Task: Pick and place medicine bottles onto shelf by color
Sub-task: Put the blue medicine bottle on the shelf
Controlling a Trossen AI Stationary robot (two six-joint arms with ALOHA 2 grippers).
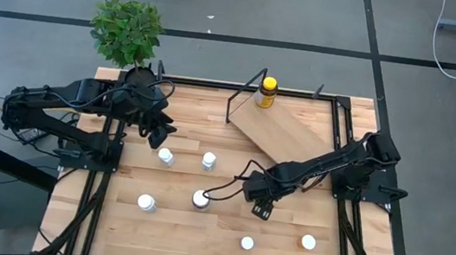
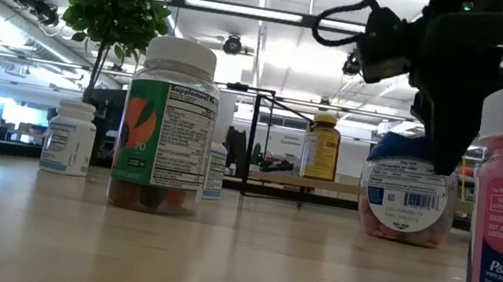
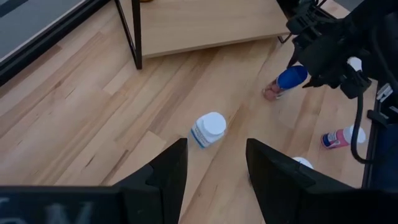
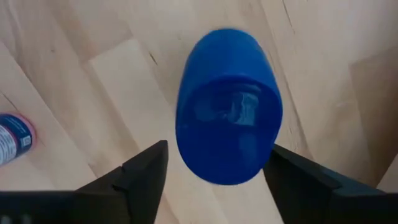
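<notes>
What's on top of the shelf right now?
One amber bottle with a yellow cap stands at the far end of the shelf. The right arm crosses over the near end, hiding that part of the board.

The near middle of the table [image 1: 197, 237] is open board, wide enough for a gripper to pass. Further in, white-capped bottles [image 1: 165, 156] stand scattered with gaps between them, well apart from one another. The right gripper [image 1: 262, 208] sits low over the blue-capped bottle [image 4: 227, 124], fingers on either side of it, and its arm and cable block the way across the centre. Behind it the tilted shelf [image 1: 284, 134] and its black wire frame [image 1: 246, 90] close off the far side; the amber bottle [image 1: 267, 91] occupies the shelf's far end. The left gripper [image 1: 158, 132] crowds the far left corner beside the plant [image 1: 127, 30].
</notes>
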